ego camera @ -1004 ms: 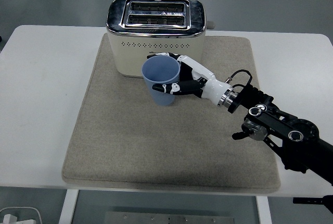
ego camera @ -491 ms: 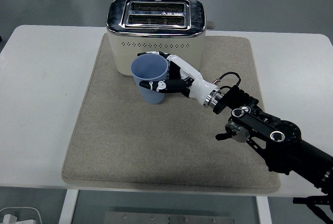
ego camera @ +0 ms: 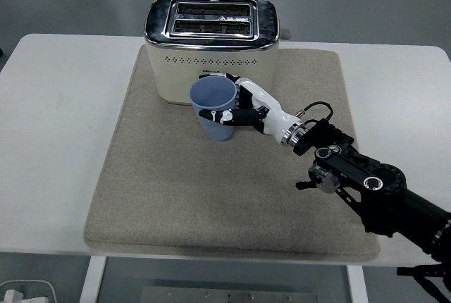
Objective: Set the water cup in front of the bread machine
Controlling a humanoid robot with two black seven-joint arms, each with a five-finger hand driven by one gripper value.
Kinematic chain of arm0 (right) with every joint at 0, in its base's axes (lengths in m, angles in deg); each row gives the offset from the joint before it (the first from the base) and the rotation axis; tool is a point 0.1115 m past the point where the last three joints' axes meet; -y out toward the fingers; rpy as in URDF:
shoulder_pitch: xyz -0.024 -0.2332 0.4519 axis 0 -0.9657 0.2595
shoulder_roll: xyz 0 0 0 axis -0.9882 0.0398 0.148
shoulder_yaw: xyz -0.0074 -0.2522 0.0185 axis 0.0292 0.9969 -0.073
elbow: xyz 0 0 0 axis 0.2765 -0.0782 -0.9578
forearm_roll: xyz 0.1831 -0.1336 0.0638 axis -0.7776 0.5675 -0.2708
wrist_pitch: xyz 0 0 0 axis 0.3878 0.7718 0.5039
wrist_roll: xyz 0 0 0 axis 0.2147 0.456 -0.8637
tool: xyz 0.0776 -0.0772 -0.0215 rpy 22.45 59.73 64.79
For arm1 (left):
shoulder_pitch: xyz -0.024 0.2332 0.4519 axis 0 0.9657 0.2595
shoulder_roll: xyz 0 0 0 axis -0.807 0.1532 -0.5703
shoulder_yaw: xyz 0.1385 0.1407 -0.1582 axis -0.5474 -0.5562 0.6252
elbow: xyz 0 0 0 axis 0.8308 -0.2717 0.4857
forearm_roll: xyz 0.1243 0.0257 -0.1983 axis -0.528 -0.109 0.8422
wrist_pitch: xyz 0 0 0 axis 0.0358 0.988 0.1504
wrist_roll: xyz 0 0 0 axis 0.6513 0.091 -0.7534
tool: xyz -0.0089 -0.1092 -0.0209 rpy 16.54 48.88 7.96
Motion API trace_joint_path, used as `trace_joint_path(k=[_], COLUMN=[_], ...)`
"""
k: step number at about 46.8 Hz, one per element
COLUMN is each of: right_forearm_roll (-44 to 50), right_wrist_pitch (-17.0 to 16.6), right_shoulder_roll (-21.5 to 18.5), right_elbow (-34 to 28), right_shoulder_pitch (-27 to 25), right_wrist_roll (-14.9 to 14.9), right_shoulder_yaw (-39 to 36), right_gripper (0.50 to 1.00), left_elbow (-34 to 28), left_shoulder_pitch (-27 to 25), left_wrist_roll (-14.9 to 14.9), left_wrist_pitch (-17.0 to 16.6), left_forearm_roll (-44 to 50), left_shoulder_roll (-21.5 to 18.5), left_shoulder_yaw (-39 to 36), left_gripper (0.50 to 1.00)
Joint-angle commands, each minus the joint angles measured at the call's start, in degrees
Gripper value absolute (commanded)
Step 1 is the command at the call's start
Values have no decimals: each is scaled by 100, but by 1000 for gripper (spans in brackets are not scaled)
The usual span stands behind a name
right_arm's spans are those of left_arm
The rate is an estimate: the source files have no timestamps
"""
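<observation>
The right hand (ego camera: pixel 239 111), fingers wrapped around the blue water cup (ego camera: pixel 215 108), has carried it slightly rightward (toward centre) since a moment ago; the cup now sits before the bread machine (ego camera: pixel 211 46), near the mat's (ego camera: pixel 162 197) far edge, release pending.

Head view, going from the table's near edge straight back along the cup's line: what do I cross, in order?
Grey mat → blue water cup, gripped from its right by the right hand → cream bread machine with its two top slots.
</observation>
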Motion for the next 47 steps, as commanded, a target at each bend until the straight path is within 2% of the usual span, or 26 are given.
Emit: trace_joint_path(k=[1,19,32,43,47], right_forearm_roll=[1,9,1,18,18], right_wrist_pitch=[1,2,-51,-78,-86], right_shoulder_roll=[0,0,0,0,0], right_elbow=[-18,-53,-36,-27,-10], right_shoulder_pitch=[-9,-53,-62,-71,-97], right_wrist_roll=[1,1,1,18,18], right_shoulder_yaw=[1,45,54,62,71], right_gripper=[693,758,856,862,895], left_elbow=[0,0,0,0,0], left_shoulder_pitch=[5,5,-4,-4,5], left_wrist_roll=[1,-7,1,1,1], left_wrist_pitch=[0,0,0,0,0], left_forearm_roll=[0,0,0,0,0], left_shoulder_roll=[0,0,0,0,0], left_shoulder_yaw=[0,0,0,0,0], left_gripper=[1000,1000,1000,1000,1000])
